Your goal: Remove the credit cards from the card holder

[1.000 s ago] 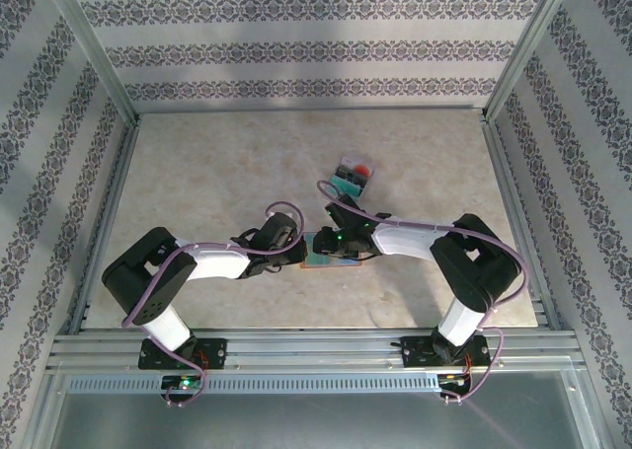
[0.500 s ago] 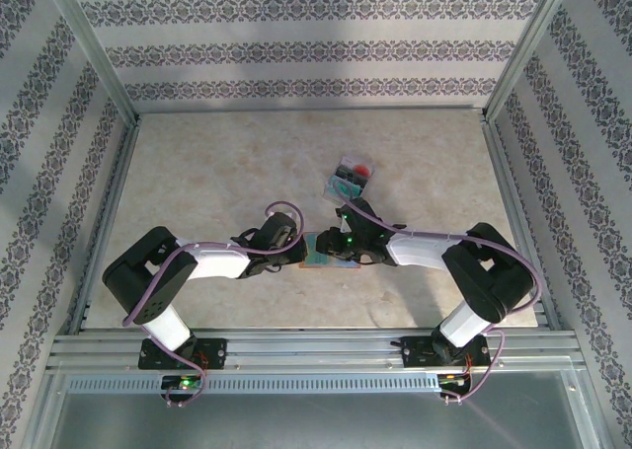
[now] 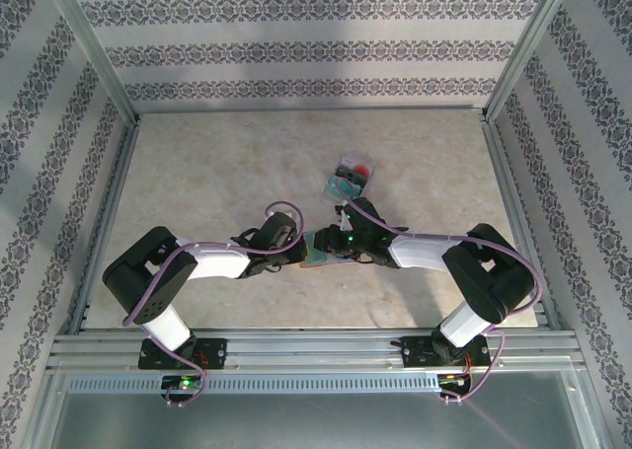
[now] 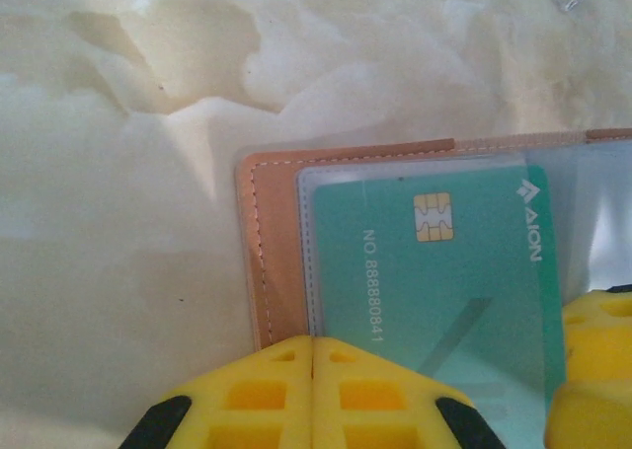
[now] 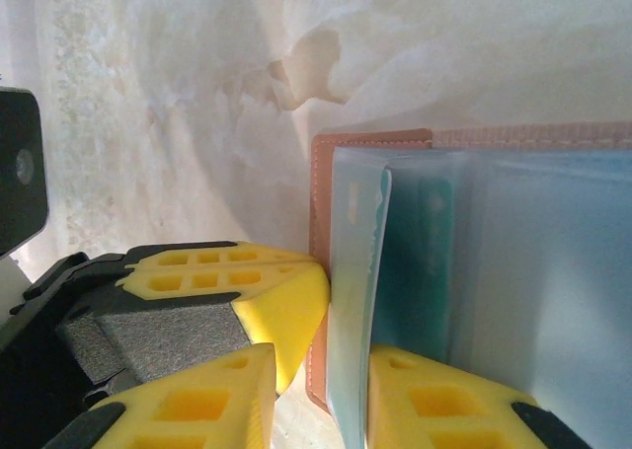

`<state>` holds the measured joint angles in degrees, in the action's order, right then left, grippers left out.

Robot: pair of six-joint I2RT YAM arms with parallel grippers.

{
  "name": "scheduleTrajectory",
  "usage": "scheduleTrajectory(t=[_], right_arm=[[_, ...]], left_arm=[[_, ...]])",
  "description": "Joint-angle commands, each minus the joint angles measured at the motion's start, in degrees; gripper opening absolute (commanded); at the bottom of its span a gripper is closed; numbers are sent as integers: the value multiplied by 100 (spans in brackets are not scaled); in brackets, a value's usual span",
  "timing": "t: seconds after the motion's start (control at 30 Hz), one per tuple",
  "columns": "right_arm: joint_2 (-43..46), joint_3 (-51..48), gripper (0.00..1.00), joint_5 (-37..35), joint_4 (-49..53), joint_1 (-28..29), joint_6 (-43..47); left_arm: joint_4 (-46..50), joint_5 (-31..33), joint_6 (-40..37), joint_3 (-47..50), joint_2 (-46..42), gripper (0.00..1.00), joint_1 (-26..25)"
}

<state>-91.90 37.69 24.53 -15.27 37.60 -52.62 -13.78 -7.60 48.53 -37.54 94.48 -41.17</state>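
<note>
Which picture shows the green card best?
The left wrist view: the green card lies flat under clear plastic in the wallet, chip and number readable. The right wrist view shows a narrow strip of it; from the top it is a tiny speck.

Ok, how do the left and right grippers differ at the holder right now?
The left gripper is shut, fingertips meeting; the right gripper has its fingers apart. The left gripper grips nothing, its tips over the holder's brown border; the right gripper straddles the holder's edge and a pale sleeve, not yet clamped. Both have yellow fingers and reach the holder from opposite sides.
</note>
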Motion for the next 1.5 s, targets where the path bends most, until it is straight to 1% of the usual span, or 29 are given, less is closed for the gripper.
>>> scheduleTrajectory(t=[0.0, 0.2, 0.6, 1.0, 1.13, 1.2, 1.27, 1.47], right_arm=[[-141, -33, 30, 302, -433, 12, -52], [-216, -75, 29, 333, -532, 4, -129], [280, -374, 27, 403, -583, -290, -185], [426, -538, 26, 429, -591, -494, -235], [425, -578, 21, 434, -578, -550, -232], [411, -596, 16, 408, -574, -567, -231], [401, -611, 14, 356, -524, -581, -232], [352, -623, 13, 306, -412, -583, -187]], left_arm=[[60, -85, 84, 19, 141, 8, 39], [93, -72, 78, 10, 141, 8, 38], [174, -10, 100, 1, 158, 8, 39], [244, 30, 85, -41, 132, 8, 32], [288, 26, 62, -78, 132, 8, 37], [288, 39, 74, -87, 124, 9, 39], [288, 38, 77, -93, 108, 12, 36], [420, 73, -43, -161, -72, 20, 39]])
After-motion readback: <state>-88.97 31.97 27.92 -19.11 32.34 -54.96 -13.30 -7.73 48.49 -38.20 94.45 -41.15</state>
